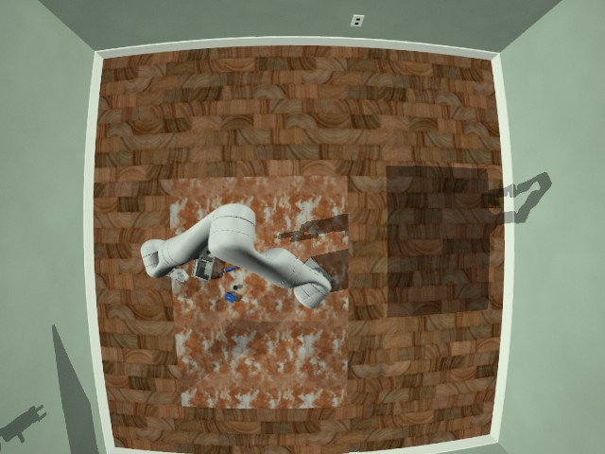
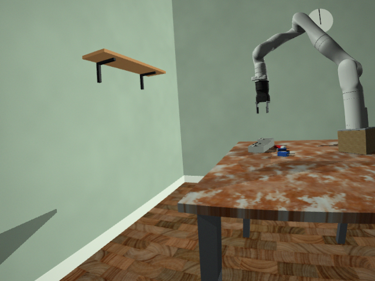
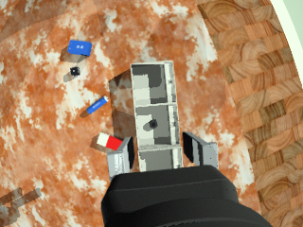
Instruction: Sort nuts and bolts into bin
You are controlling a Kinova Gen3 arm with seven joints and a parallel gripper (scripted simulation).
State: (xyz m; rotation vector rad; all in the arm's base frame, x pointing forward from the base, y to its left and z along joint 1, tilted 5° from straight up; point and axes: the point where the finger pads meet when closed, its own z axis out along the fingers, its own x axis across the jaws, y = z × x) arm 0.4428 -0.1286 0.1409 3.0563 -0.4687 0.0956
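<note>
A grey strip of three bins (image 3: 153,116) lies near the table's edge and also shows in the exterior view (image 2: 261,145). I cannot read the bin marks. A small dark nut-like thing (image 3: 151,124) lies in the middle bin. My gripper (image 3: 158,145) (image 2: 262,110) is open and empty, high above the bin strip. On the table beside the bins lie a small dark nut (image 3: 75,71), a thin blue stick-like piece (image 3: 98,105), a blue block (image 3: 80,47) and a red and white piece (image 3: 109,142). In the overhead view the arm hides the gripper.
The arm's wooden base block (image 2: 355,140) stands at the table's far right. The table edge runs close beside the bins (image 3: 215,89), with the floor below. A wall shelf (image 2: 122,61) hangs at the left, far from the table.
</note>
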